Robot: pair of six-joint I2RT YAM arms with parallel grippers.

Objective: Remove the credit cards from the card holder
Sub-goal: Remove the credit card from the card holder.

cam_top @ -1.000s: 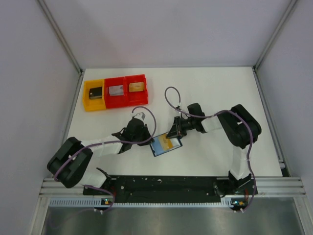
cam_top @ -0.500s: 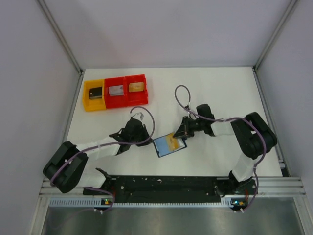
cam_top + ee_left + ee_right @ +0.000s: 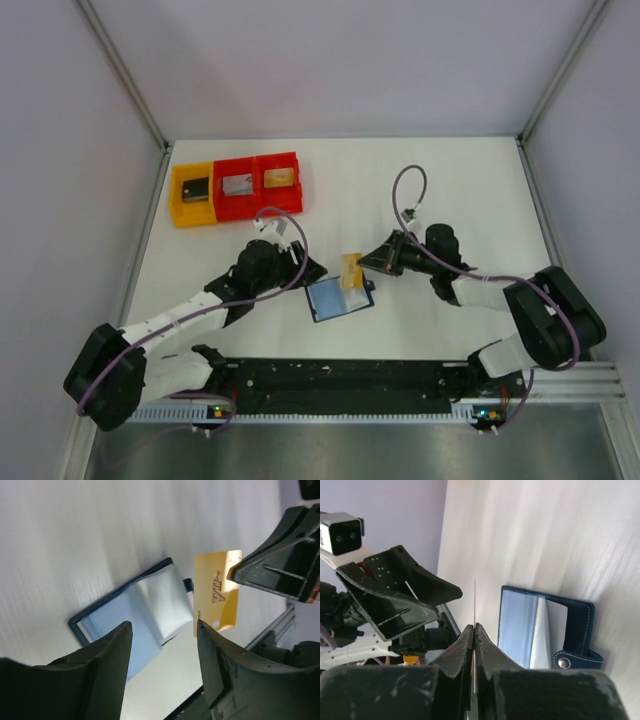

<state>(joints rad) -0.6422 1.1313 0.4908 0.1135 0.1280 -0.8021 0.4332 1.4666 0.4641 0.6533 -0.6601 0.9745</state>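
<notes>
The card holder (image 3: 335, 300) lies opened flat on the white bench (image 3: 450, 190), a little in front of the middle and between the two arms. Its light blue inner faces are turned up inside a navy stitched border, and its clasp tab (image 3: 576, 660) with a metal snap sticks out from the right-hand edge. Above the holder's right half and back edge, out of the pockets, is a gold card (image 3: 217, 597) printed with "VIP". The card is held above the bench with its broad face turned mostly up. The jaws of the right gripper (image 3: 474, 628) are pressed tight together on it, so the right wrist view shows the card only as a thin line rising from between the fingertips. The left gripper (image 3: 162, 626) hovers over the holder's left side, just apart from the card. Its jaws are spread roughly halfway with nothing between them, and the holder shows on the bench through the gap. Well away at the far left of the bench, a yellow bin (image 3: 190, 221) and two red bins (image 3: 258, 210) sit touching in a row. Each holds one small flat item: dark in the yellow bin, grey and brownish in the red ones. They are too small to identify further.
</notes>
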